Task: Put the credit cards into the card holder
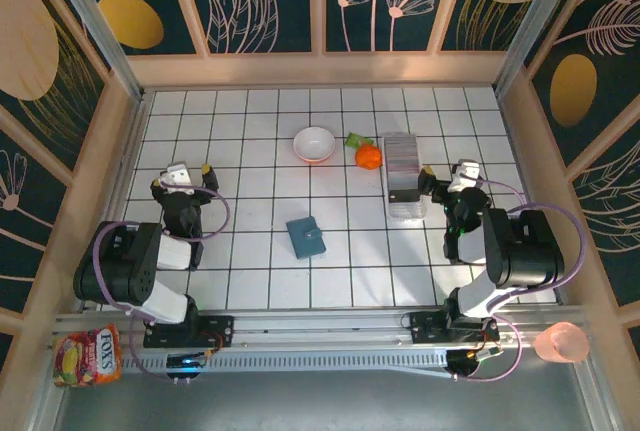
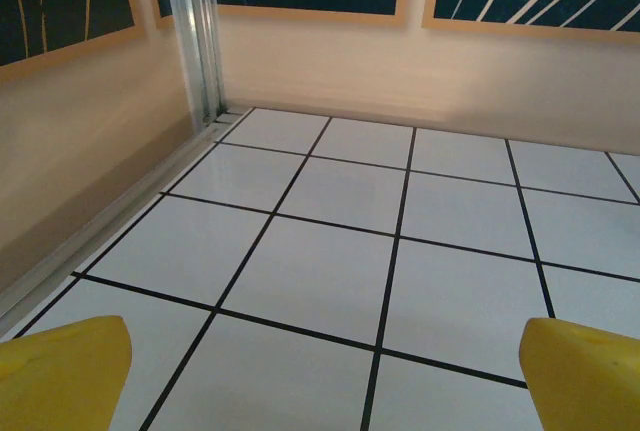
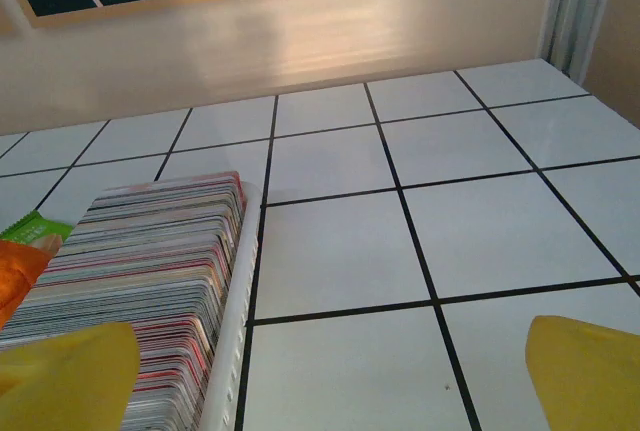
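Grey-white credit cards (image 1: 403, 166) are stacked just left of the wide-open right pincer (image 3: 330, 381), their row running away from the arms; the left pincer (image 2: 325, 381), also open, is well apart, the card holder (image 1: 306, 237) between.

Bright, even light for you to work in, sharp at mid-distance and soft close to the lenses.

From above, you see the white tiled table (image 1: 250, 251) lit evenly, with short, soft shadows beside the arms, and the side walls lean outward at the picture's edges. In both wrist views the yellow fingertips (image 2: 60, 376) at the bottom corners are blurred, while the tiles beyond stay crisp. On the right wrist view a warm sheen spreads over the back wall (image 3: 300, 51), and the cards (image 3: 150, 271) lose focus towards you.
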Robot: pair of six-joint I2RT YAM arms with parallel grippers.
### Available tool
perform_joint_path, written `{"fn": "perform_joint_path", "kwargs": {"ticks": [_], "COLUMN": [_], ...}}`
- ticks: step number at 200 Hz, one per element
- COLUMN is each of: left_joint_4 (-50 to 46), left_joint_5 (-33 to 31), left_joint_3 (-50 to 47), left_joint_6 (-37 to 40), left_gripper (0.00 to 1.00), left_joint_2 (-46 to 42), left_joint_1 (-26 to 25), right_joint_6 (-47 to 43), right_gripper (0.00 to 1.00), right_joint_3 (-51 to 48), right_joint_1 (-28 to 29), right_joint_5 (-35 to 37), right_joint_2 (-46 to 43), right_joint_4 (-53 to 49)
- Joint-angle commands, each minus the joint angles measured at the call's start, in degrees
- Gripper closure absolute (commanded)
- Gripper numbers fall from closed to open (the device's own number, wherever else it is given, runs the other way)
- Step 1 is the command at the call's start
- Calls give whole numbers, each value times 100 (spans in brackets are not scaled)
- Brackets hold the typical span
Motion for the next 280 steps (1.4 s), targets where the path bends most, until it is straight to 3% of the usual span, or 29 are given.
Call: {"fn": "perform_joint_path", "kwargs": {"ticks": [1, 235, 265, 280], "left_joint_4": [203, 220, 282, -542], "left_joint_5": [65, 65, 47, 100], "left_joint_3": [73, 58, 40, 287], "left_joint_6": [29, 29, 44, 49], "left_gripper": [1, 1, 1, 1], "left_joint_2": [-16, -29, -53, -468], "left_joint_1": [35, 35, 36, 37], "right_joint_6": [15, 43, 81, 211], "right_gripper": [1, 1, 1, 1], "right_joint_3": [83, 68, 11, 146], "right_joint_1": [7, -31, 26, 31], "right_joint_5": [6, -60, 233, 318], "right_joint_2": [-37, -44, -820, -1416], "right_joint_4": [217, 238, -390, -1253]}}
